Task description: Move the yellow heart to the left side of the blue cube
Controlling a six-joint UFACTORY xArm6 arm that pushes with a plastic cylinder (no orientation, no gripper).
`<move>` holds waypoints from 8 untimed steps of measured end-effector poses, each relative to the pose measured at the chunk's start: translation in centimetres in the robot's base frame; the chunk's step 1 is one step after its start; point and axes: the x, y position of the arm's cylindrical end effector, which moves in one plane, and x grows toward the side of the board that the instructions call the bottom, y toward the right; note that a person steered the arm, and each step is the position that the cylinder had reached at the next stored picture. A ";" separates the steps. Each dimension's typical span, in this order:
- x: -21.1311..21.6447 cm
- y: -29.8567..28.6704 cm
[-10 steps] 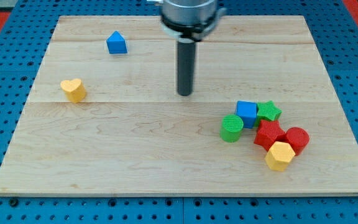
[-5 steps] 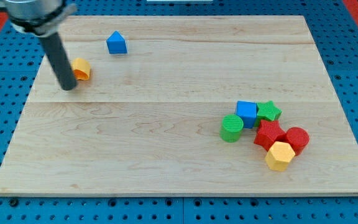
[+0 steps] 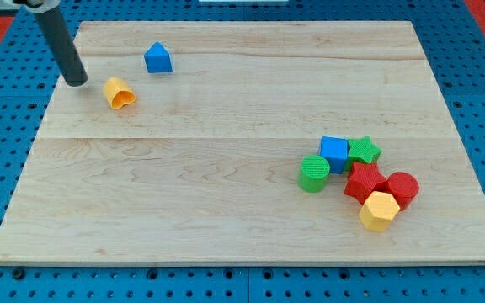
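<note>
One rod, no jaws to spread or press together — my tip (image 3: 76, 82) rests on the counter (image 3: 226, 202) near the view's top left, pinching nothing. The yellow heart (image 3: 119, 93) lies just to its right, tipped over, apart from the tip. A blue house-shaped block (image 3: 158, 58) sits further right and higher. Well apart, at the view's lower right, a cluster — blue cube (image 3: 334, 153), green star (image 3: 364, 151), green cylinder (image 3: 314, 173), red star (image 3: 365, 181), red cylinder (image 3: 402, 188), yellow hexagon (image 3: 380, 210).
</note>
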 end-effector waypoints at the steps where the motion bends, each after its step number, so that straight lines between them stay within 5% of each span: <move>1: 3.9 4.6; 2: 5.3 9.0; 3: 2.8 4.6; 4: 0.2 6.2; 6: 9.2 17.3; 8: 4.3 18.6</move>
